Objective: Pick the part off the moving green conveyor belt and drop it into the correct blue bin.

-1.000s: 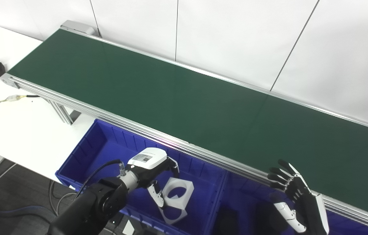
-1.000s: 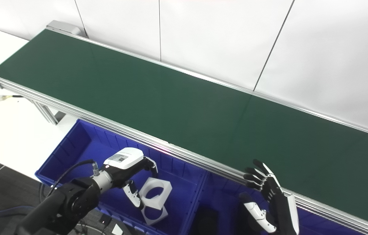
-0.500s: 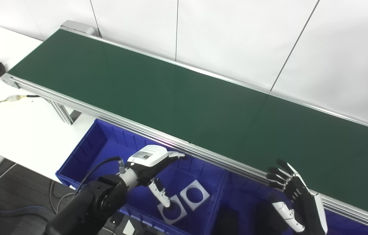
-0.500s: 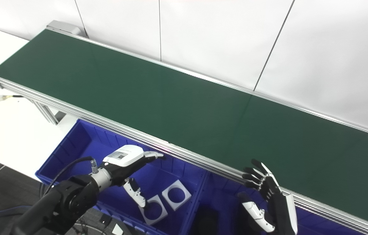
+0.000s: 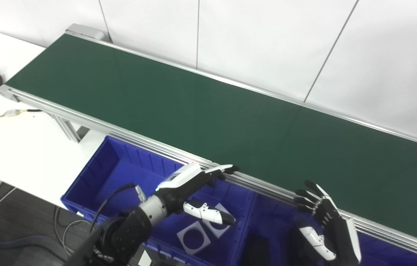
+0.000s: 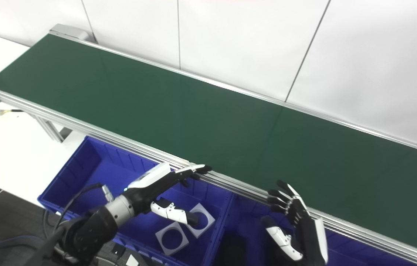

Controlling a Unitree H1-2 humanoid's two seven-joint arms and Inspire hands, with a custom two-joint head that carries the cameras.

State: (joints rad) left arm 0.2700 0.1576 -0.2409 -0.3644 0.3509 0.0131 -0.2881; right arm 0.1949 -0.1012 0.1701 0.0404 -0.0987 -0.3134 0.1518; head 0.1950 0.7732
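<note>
Green and bare, the long conveyor belt (image 5: 201,107) runs diagonally from upper left to lower right between aluminium rails, nothing riding on it. Two flat white square parts with round holes (image 5: 203,231) lie side by side, edges touching, on the floor of the left blue plastic bin (image 5: 97,173) below the belt's near rail, holes facing up. My left hand (image 5: 190,184) hovers above them, empty, its fingers (image 5: 219,170) stretched out toward the rail and thumb held apart. A small label sits on its white back, too blurred to read. My right hand (image 5: 326,221) stands upright over the right blue bin (image 6: 245,210), black fingers spread, holding nothing. The white counter (image 5: 16,144) carries a thin cable (image 5: 12,112).
</note>
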